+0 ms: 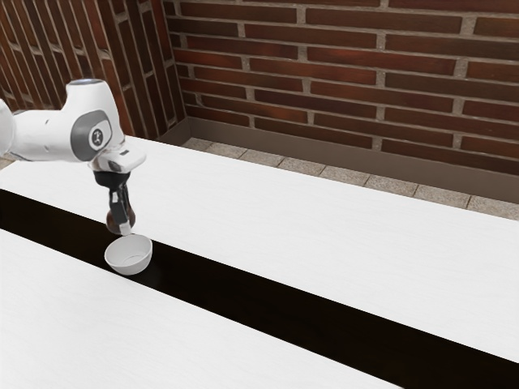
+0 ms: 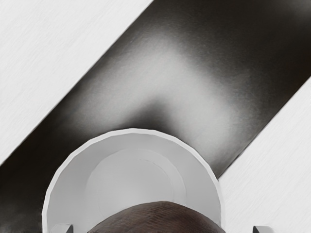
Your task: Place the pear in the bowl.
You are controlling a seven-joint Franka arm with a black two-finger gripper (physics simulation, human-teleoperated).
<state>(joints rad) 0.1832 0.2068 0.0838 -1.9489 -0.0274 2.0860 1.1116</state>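
Over the round white bowl (image 1: 128, 258), a dark brown rounded pear (image 2: 158, 219) hangs in the grip

Nearest in the exterior view lies the near stretch of smooth white tabletop (image 1: 122, 340); past it a flat black strip (image 1: 284, 300) crosses the table, and the bowl stands upright on it, mouth up, ready to take the fruit; the pear is above the bowl, apart from its floor, its brown top covering part of the hollow in the wrist view; the black two-finger gripper (image 1: 122, 224) is closed on the pear's sides, a fingertip to either side of it, presumably so that it can be let down between them; the white jointed arm (image 1: 49, 134) reaches in from the exterior view's left, the hand pointing downward, which suits a release from above; farther back come pale floor tiles (image 1: 332, 174) and a red-brown brick wall (image 1: 324, 81).

The carrying seems nearly done; the next move, I judge, is to check the centring, lower slightly and open gently; let go too near the rim, the pear could strike it, roll out or tip the bowl.
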